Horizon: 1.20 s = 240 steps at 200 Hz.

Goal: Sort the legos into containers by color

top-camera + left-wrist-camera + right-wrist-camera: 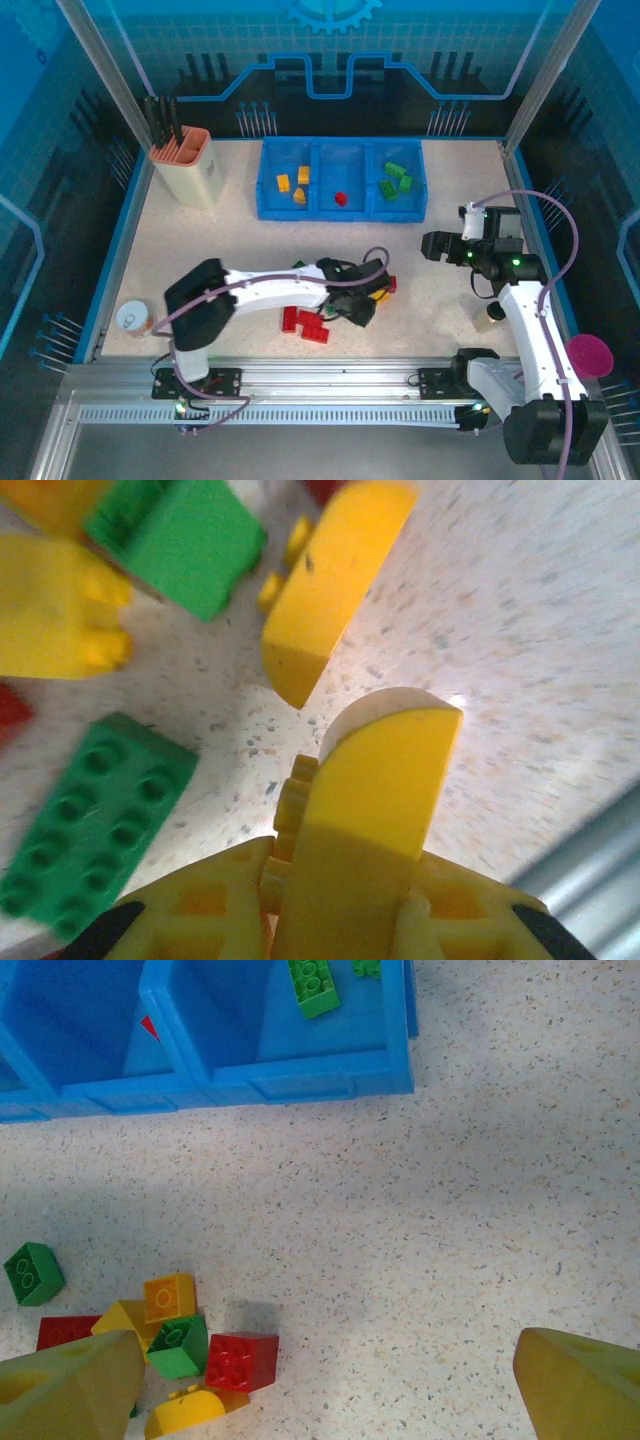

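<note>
Left end effector [340, 885] clamps a rounded yellow lego [385, 780].

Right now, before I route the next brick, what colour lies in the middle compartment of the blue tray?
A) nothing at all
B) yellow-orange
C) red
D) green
C: the top view shows one red brick in the middle compartment of the blue tray, with yellow-orange bricks in the left compartment and green bricks in the right one.
</note>
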Tool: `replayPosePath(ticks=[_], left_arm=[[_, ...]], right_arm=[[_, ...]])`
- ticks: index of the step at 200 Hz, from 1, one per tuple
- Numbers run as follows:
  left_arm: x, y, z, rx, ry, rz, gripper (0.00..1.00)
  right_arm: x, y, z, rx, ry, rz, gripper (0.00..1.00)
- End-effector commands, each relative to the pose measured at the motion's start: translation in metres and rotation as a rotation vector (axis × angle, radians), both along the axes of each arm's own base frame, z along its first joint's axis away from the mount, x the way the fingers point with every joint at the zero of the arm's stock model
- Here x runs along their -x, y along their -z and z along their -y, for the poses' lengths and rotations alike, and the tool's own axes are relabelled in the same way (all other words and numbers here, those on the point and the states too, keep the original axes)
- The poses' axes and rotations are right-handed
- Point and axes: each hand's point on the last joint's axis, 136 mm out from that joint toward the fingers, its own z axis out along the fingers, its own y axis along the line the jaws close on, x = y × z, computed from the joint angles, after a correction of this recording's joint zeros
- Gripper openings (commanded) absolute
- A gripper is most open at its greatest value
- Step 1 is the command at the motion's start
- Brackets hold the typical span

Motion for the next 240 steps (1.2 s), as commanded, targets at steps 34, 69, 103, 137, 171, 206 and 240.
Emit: replayPosePath(ticks=[34, 69, 103, 137, 171, 206, 240], left_arm=[[-0.104, -0.09, -0.085, 0.02, -0.151, 0.265, 0.2], [-0.206, -0.118, -0.175, -0.088, -0.49, 0.455, 0.2], [-0.287, -0.107, -0.207, -0.095, -0.603, 0.502, 0.2], [-0.352, -0.075, -0.221, -0.071, -0.664, 0.459, 0.2], [-0.397, -0.042, -0.225, -0.077, -0.687, 0.407, 0.2], [-0.413, -0.034, -0.218, -0.057, -0.683, 0.394, 0.23], [-0.412, -0.023, -0.214, -0.052, -0.673, 0.37, 0.27]], right_arm=[[-0.002, 0.0, 0.002, 0.007, -0.007, 0.003, 0.96], [-0.004, 0.003, 0.003, 0.009, -0.002, -0.001, 0.96], [-0.005, 0.004, 0.003, 0.009, -0.009, -0.01, 0.96], [-0.004, 0.004, 0.004, 0.015, -0.008, -0.02, 0.96], [-0.004, 0.007, 0.006, 0.027, -0.001, -0.032, 0.96], [-0.005, 0.009, 0.007, 0.034, 0.0, -0.047, 0.96], [-0.007, 0.009, 0.01, 0.051, 0.006, -0.049, 0.97]])
